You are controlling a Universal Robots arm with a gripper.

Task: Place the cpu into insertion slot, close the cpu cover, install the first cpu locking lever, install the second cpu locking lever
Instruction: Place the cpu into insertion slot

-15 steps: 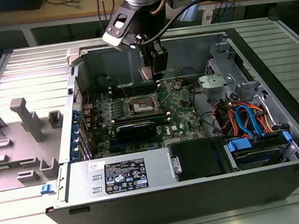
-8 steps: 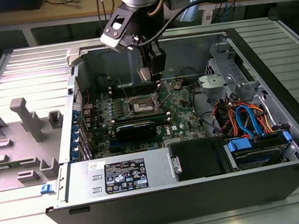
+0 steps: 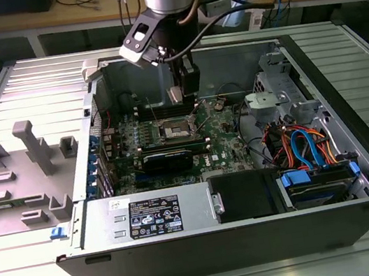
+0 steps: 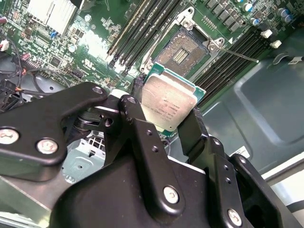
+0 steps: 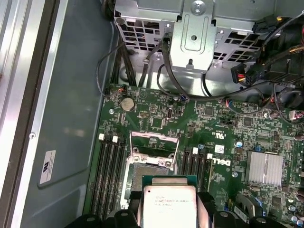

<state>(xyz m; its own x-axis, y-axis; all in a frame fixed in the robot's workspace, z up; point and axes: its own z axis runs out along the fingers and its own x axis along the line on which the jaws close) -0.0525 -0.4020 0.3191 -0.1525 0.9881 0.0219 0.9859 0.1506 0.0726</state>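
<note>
My gripper (image 4: 166, 110) is shut on the cpu (image 4: 168, 99), a flat square chip with a silvery top and green edge, pinched by two opposite sides between black fingers (image 4: 192, 126). In the exterior view the gripper (image 3: 176, 97) hangs inside the open computer case, a little above the motherboard and just behind the insertion slot (image 3: 176, 131). The first wrist view has the cpu (image 5: 169, 202) close over the near edge of the insertion slot (image 5: 148, 170), whose dark centre is bare. The cpu cover (image 5: 154, 135) stands swung open beyond the slot. A thin locking lever (image 4: 237, 54) sticks out beside the insertion slot (image 4: 183, 47).
Long memory slots (image 5: 108, 166) flank the socket on both sides. A finned heatsink (image 5: 264, 167), a metal drive cage (image 5: 194, 38) and loose cables (image 3: 299, 147) crowd the case. The power supply (image 3: 151, 214) lies along the front. A grey fixture (image 3: 20, 172) sits outside, at the exterior view's left.
</note>
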